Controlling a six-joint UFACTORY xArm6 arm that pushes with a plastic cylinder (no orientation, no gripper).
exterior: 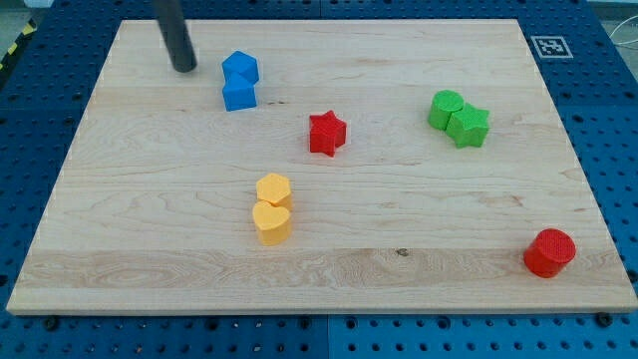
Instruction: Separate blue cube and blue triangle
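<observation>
Blue cube (239, 95) touching blue triangle (240, 68); my tip (183, 69) left, apart; no gripper.

Our rod (175, 35) is cut off by the frame's top edge, so we see none of the arm above it. The marker tag (549, 46) at upper right is too small for us to read. The two blue blocks (239, 81) touch, their shapes unclear.

Bright, even overhead light; short soft shadows under blocks; sharp focus; no glare on wooden board (399, 269).
</observation>
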